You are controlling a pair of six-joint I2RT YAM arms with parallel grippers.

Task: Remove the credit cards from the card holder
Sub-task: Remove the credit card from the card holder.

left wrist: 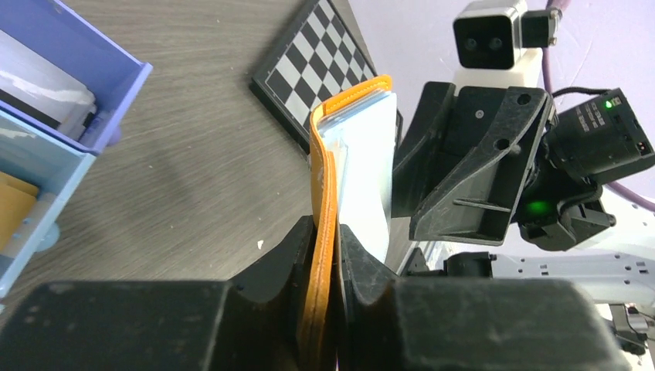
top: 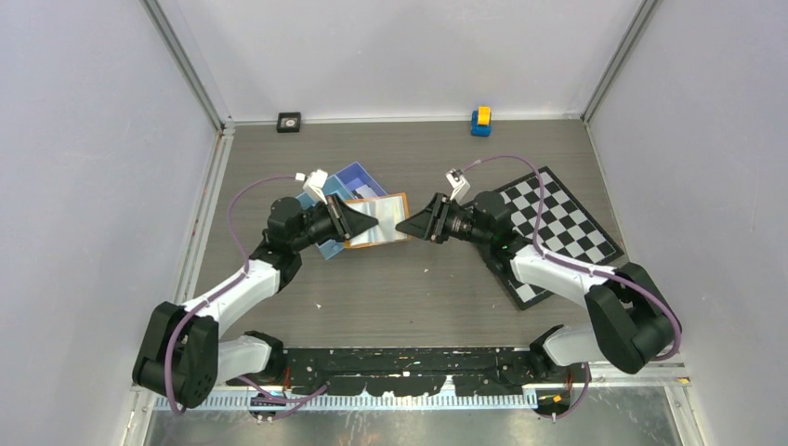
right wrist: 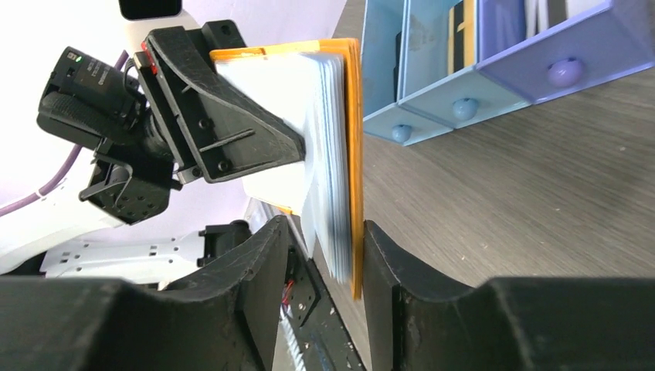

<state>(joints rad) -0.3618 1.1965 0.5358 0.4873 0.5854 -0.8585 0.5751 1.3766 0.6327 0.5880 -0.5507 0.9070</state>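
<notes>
The orange card holder [top: 383,221] hangs above the table between both arms, opened out flat. My left gripper [top: 362,223] is shut on its left edge; in the left wrist view the orange cover [left wrist: 323,193] is pinched between the jaws [left wrist: 327,236]. Pale blue-white credit cards [left wrist: 363,178] sit stacked inside it. My right gripper [top: 402,226] is at the holder's right edge, open. In the right wrist view the card stack [right wrist: 324,154] and the orange cover [right wrist: 354,154] stand between its fingers [right wrist: 324,243], with a gap on the left side.
A blue three-compartment tray [top: 356,175] stands just behind the left gripper, holding flat items [right wrist: 432,100]. A chessboard [top: 558,232] lies under the right arm. A yellow and blue block [top: 480,121] and a small black square [top: 289,122] sit at the back wall.
</notes>
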